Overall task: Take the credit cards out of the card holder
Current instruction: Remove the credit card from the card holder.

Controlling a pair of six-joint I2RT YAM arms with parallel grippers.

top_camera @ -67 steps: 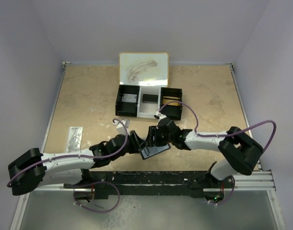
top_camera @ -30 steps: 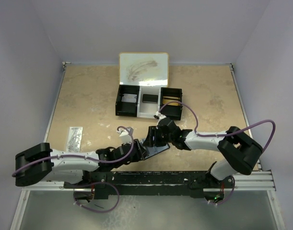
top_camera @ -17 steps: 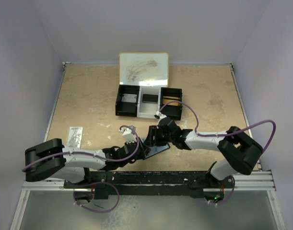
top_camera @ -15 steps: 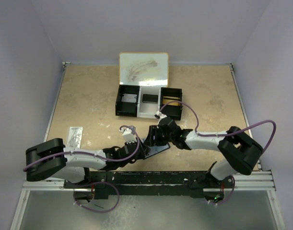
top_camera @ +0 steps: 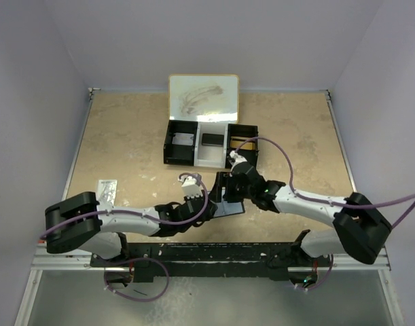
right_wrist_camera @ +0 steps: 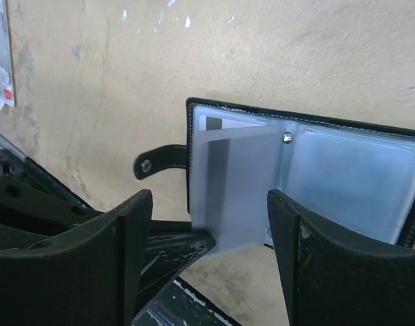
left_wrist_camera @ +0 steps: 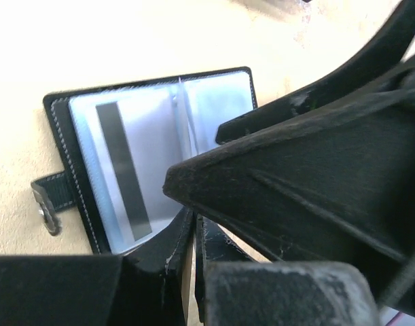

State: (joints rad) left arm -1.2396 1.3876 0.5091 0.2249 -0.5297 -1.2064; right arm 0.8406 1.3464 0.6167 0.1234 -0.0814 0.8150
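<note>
The card holder (top_camera: 225, 201) lies open on the table near the front edge, snap tab to the left. In the left wrist view it (left_wrist_camera: 68, 146) shows its grey-blue pockets and a card (left_wrist_camera: 122, 170) with a dark stripe in one pocket. In the right wrist view a clear pocket leaf (right_wrist_camera: 238, 183) of the holder (right_wrist_camera: 356, 170) stands lifted. My right gripper (right_wrist_camera: 208, 204) is open astride that leaf, just above the holder (top_camera: 232, 187). My left gripper (left_wrist_camera: 193, 234) is shut, its tips at the holder's near edge (top_camera: 206, 204); one finger (right_wrist_camera: 180, 248) reaches the leaf's corner.
A black-and-white three-compartment tray (top_camera: 210, 144) with a raised white lid (top_camera: 202, 97) stands behind the holder. A clear plastic packet (top_camera: 106, 193) lies at the left, also seen in the right wrist view (right_wrist_camera: 0, 61). The black rail (top_camera: 214, 255) runs along the front edge.
The left arm has swung right, bringing its gripper up to the holder. The right arm has stretched out and the holder still lies flat and open, only turned a little.
</note>
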